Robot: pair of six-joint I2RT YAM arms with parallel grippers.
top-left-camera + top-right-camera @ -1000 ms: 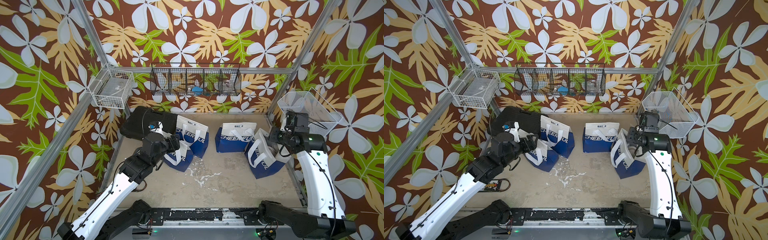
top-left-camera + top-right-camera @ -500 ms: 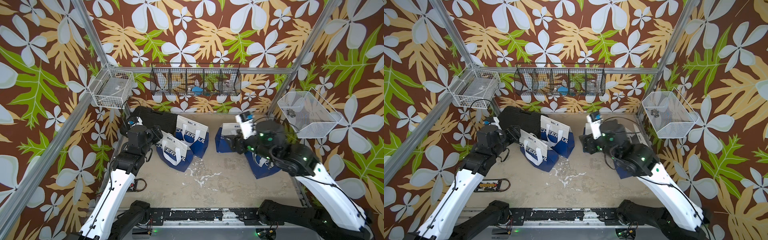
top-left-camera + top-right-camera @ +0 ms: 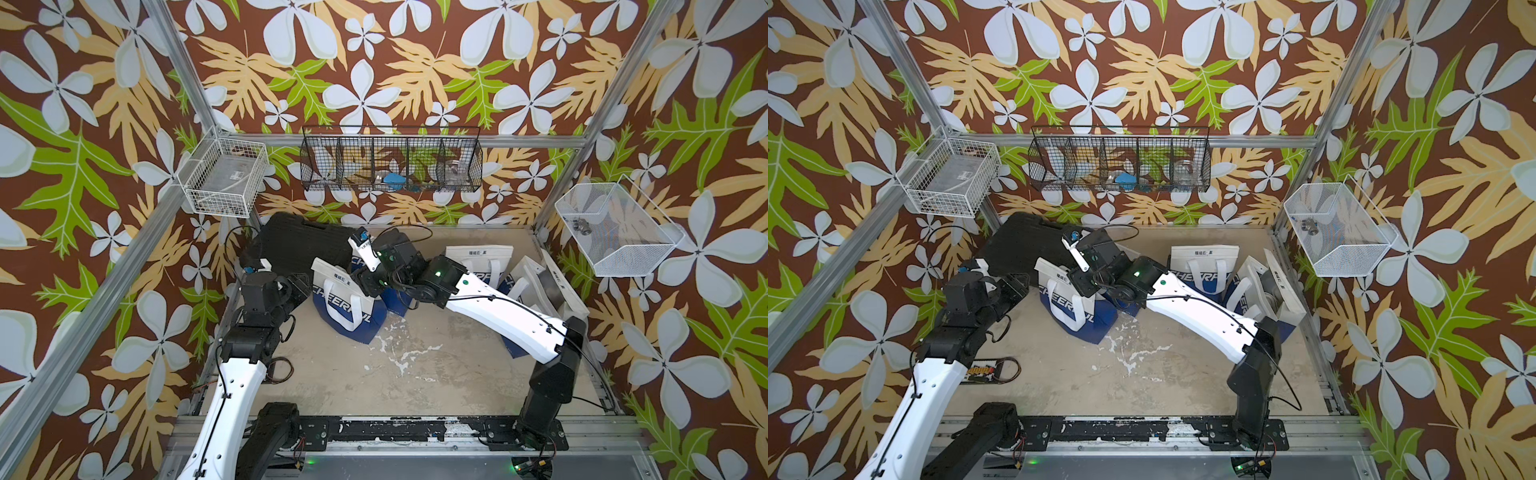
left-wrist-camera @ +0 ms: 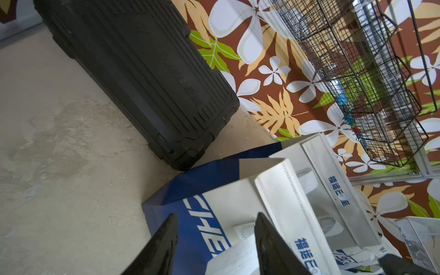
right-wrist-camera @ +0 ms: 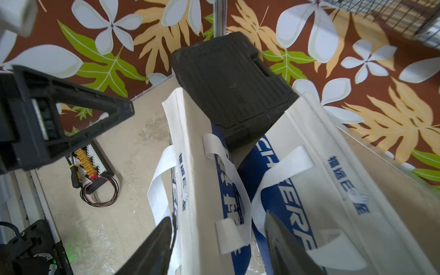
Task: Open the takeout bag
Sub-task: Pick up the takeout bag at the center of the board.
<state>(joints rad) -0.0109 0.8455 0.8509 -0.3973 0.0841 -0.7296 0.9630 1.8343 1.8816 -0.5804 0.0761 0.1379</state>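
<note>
The takeout bag (image 3: 345, 308) (image 3: 1073, 309), blue and white with white handles, stands front-left on the floor. My left gripper (image 4: 215, 238) is open beside the bag's left end (image 4: 214, 207), with a white handle loop and the bag's side between its jaws, seemingly untouched. In both top views it sits just left of the bag (image 3: 301, 286) (image 3: 1017, 286). My right gripper (image 5: 217, 238) is open over the bag's top edge (image 5: 188, 154). One finger is outside the near white wall, and a handle strap lies between the jaws. In a top view it hangs at the bag's right top corner (image 3: 368, 286).
A black case (image 3: 299, 245) (image 5: 228, 78) leans behind the bag. Close behind stands a second bag (image 5: 333, 171), with others at back right (image 3: 478, 264) and along the right wall (image 3: 536, 282). A connector board with wires (image 3: 986, 369) lies left. Wire baskets (image 3: 390, 160) hang on the walls.
My right arm swung from the bags at the right wall across to the front-left bag. My left arm drew back to the bag's left end.
</note>
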